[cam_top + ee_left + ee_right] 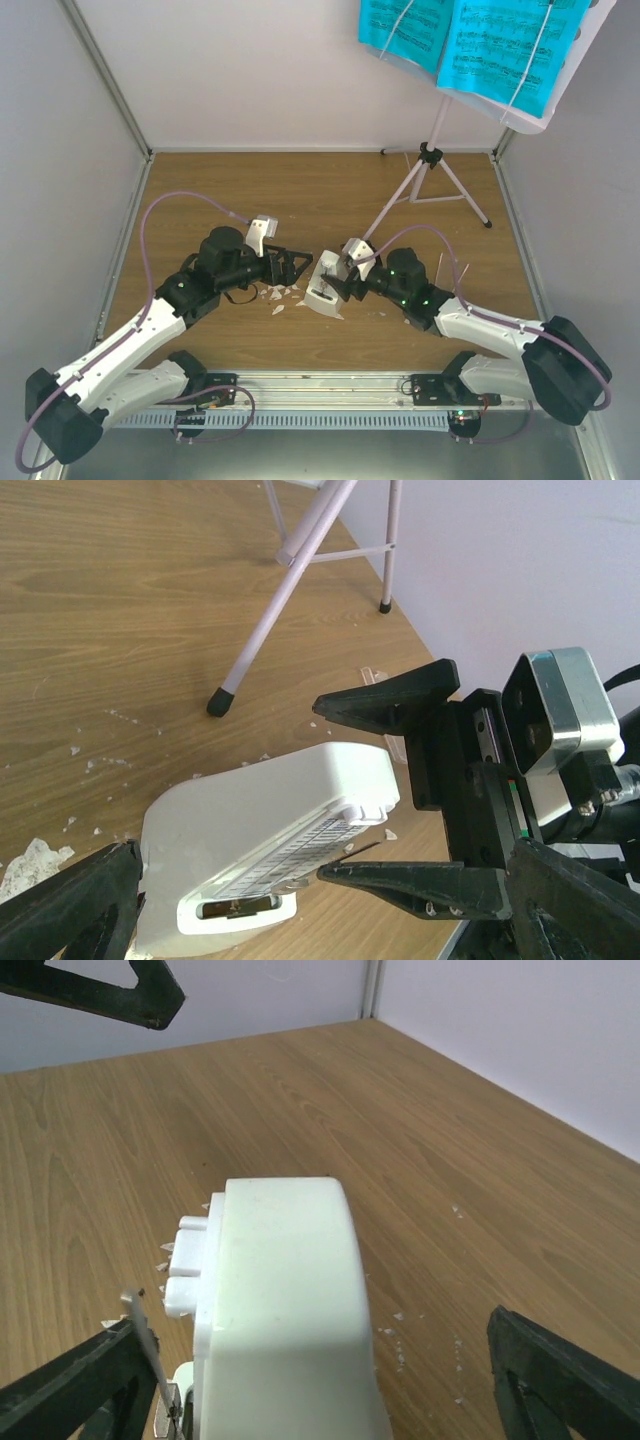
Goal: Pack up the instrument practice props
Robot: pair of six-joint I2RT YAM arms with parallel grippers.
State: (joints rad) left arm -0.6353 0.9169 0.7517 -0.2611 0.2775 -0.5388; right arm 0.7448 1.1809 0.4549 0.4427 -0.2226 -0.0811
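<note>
Right gripper (315, 1332): jaws wide, straddling the metronome (285, 1260), gripping nothing. Left gripper (297, 264): fully open, empty, just beside. The metronome stands upright mid table (330, 200), towards the near edge. Risk: the smooth rounded shell could squirt out when the jaws close, or the claws could collide.

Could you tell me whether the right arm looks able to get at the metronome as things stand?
Probably yes: the open right gripper straddles the metronome with nothing else between; the left gripper, close by, might crowd it.
</note>
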